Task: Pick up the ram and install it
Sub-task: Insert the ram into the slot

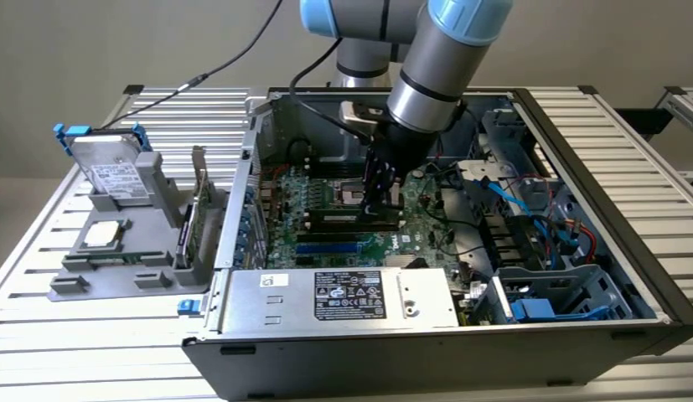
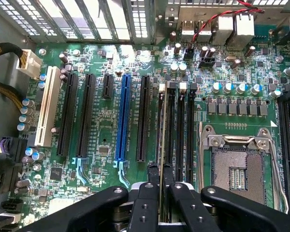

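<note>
The ram (image 2: 161,145) is a thin dark stick seen edge-on, held upright between my gripper's (image 2: 159,178) black fingers (image 2: 152,180). It stands in line with the first of the black memory slots (image 2: 176,130), beside the white latches; I cannot tell how deep it sits. In the exterior view the gripper (image 1: 380,205) reaches down into the open computer case (image 1: 614,276), and the ram (image 1: 340,219) shows as a dark strip low over the green motherboard (image 1: 290,209).
The open processor socket (image 2: 237,164) lies just beside the slots, with blue and black expansion slots (image 2: 122,121) on the other side. On the exterior view's left, a grey holder (image 1: 111,251) carries a drive (image 1: 111,172), a silver chip (image 1: 104,234) and an upright green card (image 1: 195,226). A power supply (image 1: 340,297) fills the case front.
</note>
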Controlling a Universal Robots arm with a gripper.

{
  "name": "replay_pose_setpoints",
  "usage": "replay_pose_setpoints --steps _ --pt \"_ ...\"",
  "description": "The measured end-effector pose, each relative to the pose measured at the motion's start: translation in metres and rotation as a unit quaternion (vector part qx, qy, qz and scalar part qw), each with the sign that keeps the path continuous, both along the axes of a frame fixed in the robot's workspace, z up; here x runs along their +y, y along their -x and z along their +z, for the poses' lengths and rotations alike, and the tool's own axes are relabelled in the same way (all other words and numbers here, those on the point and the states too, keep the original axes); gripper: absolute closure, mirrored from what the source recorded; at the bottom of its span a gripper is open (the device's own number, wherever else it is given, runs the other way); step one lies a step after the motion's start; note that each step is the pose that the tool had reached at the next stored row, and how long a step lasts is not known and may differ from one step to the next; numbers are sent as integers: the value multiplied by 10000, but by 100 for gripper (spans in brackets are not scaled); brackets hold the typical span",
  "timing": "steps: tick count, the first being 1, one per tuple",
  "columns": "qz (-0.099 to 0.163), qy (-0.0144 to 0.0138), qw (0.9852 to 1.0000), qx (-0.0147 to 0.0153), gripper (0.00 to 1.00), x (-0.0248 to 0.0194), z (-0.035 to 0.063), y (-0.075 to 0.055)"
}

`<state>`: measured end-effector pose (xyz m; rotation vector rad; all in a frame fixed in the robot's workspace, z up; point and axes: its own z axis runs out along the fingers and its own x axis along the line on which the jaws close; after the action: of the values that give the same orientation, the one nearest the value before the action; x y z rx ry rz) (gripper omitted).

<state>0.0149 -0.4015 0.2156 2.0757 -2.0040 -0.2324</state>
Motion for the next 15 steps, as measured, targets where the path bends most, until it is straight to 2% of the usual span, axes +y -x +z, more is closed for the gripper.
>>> replay_pose_setpoints --steps 15 --pt "-2 1 10000 -9 86 0 -29 0"
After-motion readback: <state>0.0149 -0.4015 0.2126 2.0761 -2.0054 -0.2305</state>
